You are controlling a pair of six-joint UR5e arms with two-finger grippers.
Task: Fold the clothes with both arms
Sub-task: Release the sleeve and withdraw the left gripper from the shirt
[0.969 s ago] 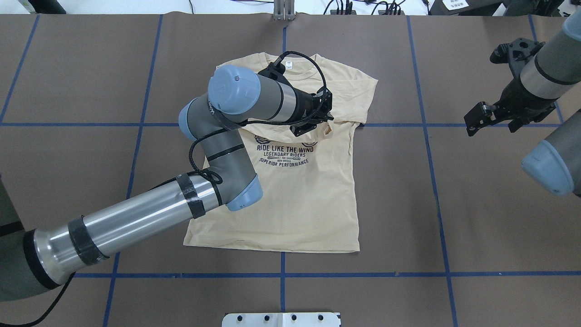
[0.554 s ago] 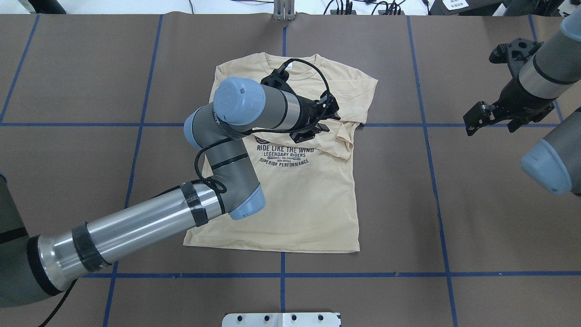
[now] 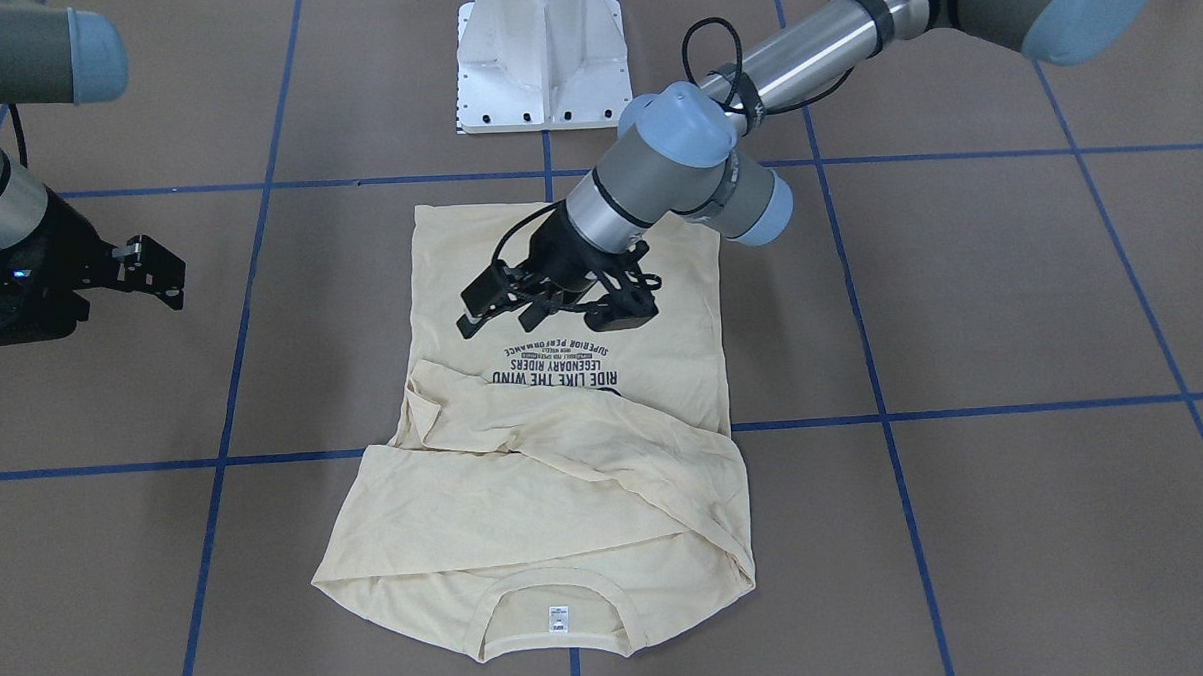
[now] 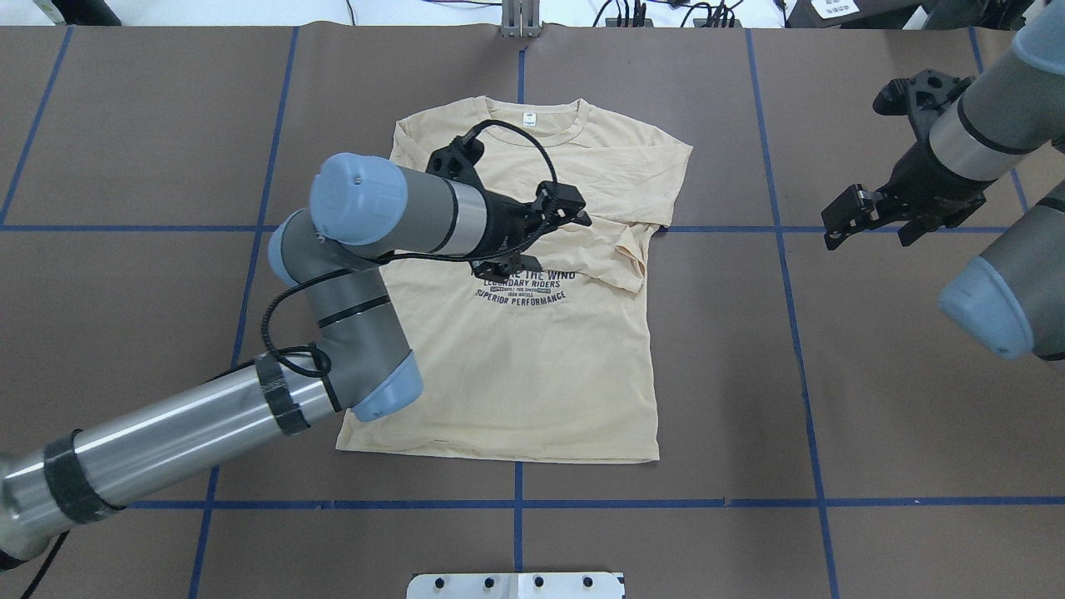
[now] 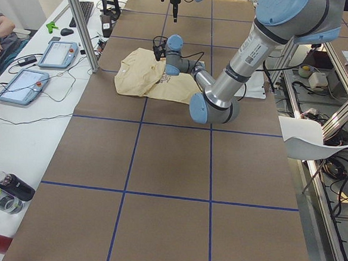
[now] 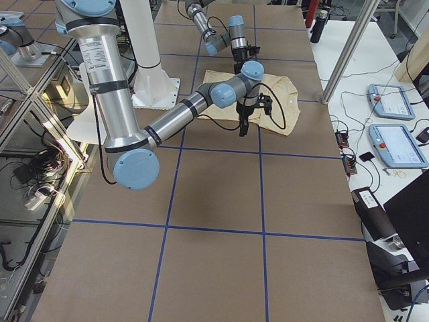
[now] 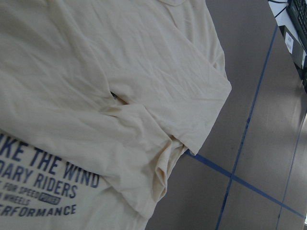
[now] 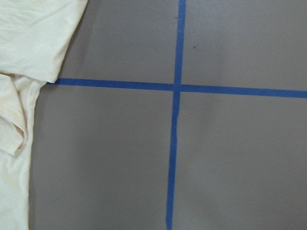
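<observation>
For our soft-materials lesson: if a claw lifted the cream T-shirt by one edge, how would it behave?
Probably floppy: the T-shirt lies flat with a crumpled sleeve fold, so it should drape and sag. Likely light, since the cloth looks thin. A push would probably bunch it, not slide it whole.

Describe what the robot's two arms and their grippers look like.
Both the left arm and the right arm are tubular, with grey and polished-silver segments and light blue joint caps. Black tape bands wrap the left arm's silver tube, and a black cable loops along it. The left gripper and right gripper are black, each with two fingers.
</observation>
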